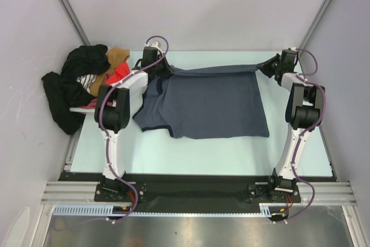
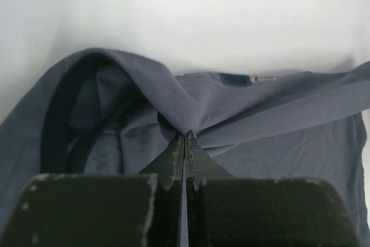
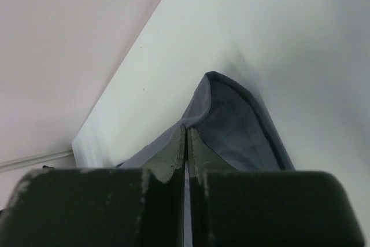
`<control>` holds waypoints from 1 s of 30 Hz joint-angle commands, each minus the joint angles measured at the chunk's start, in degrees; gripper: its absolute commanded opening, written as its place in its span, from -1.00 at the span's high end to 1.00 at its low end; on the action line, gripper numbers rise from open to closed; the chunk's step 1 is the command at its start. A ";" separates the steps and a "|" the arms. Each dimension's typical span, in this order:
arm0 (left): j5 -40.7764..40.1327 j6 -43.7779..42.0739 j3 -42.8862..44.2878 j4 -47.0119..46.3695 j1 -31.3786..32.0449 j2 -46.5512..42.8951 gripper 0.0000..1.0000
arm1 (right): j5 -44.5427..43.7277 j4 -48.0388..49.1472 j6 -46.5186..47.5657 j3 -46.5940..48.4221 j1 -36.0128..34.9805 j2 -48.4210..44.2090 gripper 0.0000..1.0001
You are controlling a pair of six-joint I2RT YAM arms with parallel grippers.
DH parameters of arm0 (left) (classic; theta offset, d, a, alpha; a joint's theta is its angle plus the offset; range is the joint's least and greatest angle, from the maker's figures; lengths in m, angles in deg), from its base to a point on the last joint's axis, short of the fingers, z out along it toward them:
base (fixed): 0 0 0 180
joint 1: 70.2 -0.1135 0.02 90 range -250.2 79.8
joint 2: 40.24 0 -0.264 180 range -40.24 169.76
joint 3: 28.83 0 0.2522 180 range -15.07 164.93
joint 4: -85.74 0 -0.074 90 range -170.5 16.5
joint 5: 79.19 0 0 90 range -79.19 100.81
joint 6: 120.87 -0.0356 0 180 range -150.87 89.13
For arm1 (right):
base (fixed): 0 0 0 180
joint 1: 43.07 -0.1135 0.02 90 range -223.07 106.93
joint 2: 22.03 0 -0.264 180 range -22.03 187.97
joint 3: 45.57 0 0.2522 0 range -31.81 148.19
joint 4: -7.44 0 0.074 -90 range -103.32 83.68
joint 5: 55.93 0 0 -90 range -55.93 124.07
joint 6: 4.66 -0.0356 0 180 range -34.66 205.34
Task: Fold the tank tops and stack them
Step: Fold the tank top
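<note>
Left claw (image 2: 184, 136) and right claw (image 3: 185, 127) clamp far corners of the blue-grey tank top (image 1: 214, 102)

We see a pale desk (image 1: 173, 151), smooth and with a light blue-green tone. In its middle lies the blue-grey tank top (image 1: 214, 105), spread mostly flat, with its dark-trimmed openings toward the left. Its far edge is pulled into a straight line between the left hand (image 1: 164, 68) and the right hand (image 1: 262, 67), and both are pinched on the cloth. At the far left corner there is a heap of black clothes (image 1: 66, 93), an orange-red garment (image 1: 120, 74) and a tan cloth (image 1: 117, 57), all touching each other. The black clothes reach over the left edge of the desk.
</note>
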 commanded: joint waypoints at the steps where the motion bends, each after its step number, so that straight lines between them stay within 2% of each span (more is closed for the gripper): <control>1: -0.82 -3.60 -5.25 -5.18 1.29 -7.70 0.99 | -1.41 1.47 1.56 -3.10 0.92 -7.24 1.00; 7: -2.85 -3.44 -14.83 -7.02 2.96 -13.24 1.00 | -2.89 -2.73 1.82 -8.20 1.36 -9.97 1.00; 13: -4.69 -1.50 -21.26 -7.37 4.28 -15.00 0.99 | -4.21 -6.60 2.78 -12.60 1.44 -12.43 1.00; 19: -6.54 -0.27 -28.20 -10.19 5.24 -18.52 0.99 | -6.41 -6.70 3.93 -18.04 1.44 -14.98 1.00; 30: -8.12 0.70 -33.05 -11.86 5.95 -20.98 0.99 | -8.18 -6.61 4.81 -22.36 1.44 -17.97 1.00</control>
